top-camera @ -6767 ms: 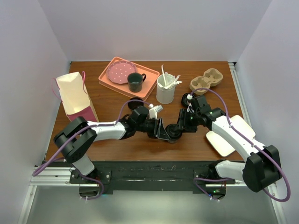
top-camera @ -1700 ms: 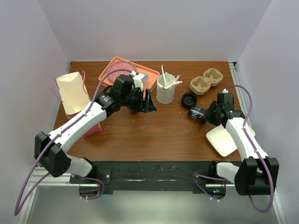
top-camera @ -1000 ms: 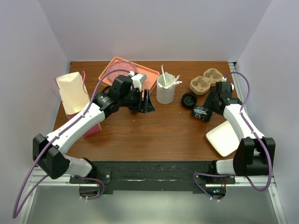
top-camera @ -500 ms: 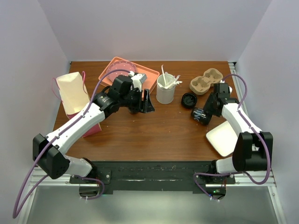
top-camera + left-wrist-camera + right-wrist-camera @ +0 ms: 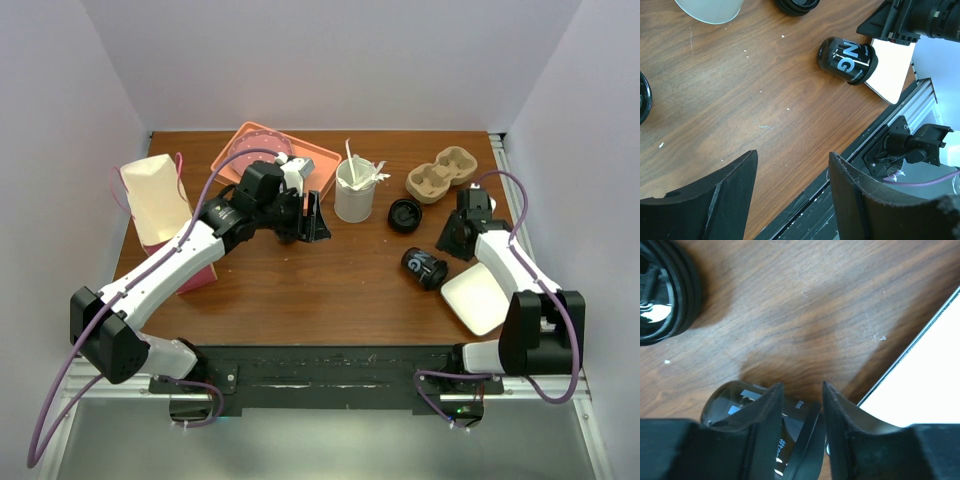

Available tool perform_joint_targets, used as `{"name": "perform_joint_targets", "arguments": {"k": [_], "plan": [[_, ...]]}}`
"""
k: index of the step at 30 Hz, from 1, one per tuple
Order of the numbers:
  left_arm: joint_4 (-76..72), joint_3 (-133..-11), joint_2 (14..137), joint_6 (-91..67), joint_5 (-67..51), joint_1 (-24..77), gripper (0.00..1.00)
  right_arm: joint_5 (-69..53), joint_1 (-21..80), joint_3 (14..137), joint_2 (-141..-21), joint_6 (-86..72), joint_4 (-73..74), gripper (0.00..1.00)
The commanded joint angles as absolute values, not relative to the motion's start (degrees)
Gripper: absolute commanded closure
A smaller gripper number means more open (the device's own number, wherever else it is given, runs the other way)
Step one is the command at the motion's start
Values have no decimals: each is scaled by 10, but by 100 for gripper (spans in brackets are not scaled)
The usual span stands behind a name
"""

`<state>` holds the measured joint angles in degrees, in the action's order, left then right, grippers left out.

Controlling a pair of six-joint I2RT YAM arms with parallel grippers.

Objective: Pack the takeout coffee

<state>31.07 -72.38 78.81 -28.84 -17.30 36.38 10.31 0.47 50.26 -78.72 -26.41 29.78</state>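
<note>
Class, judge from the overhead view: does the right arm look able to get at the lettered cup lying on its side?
Probably yes. The lettered cup lies on its side right by the right gripper, with nothing between them; the white plate beside it might crowd a finger.

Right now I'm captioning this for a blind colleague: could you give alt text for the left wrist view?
A black lettered cup lies on its side on the wooden table, its wider end by a white plate. The open left gripper frames the foreground, holding nothing; a black lid sits at the top edge.
</note>
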Motion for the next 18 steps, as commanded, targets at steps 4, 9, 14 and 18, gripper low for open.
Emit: {"name": "perform_joint_targets", "arguments": {"k": [4,9,14,18], "plan": [[301,-720,762,-274,-171,361,37,90,4,547,-753,-250,361,44],[294,-709,756,-273,-170,361,36,104,5,575,-690,-296,445,40],[285,-703,752,-272,-170,361,36,73,5,535,-626,-377,504,39],[280,-697,749,-272,-173,361,36,42,6,492,-567,-433,484,39]]}}
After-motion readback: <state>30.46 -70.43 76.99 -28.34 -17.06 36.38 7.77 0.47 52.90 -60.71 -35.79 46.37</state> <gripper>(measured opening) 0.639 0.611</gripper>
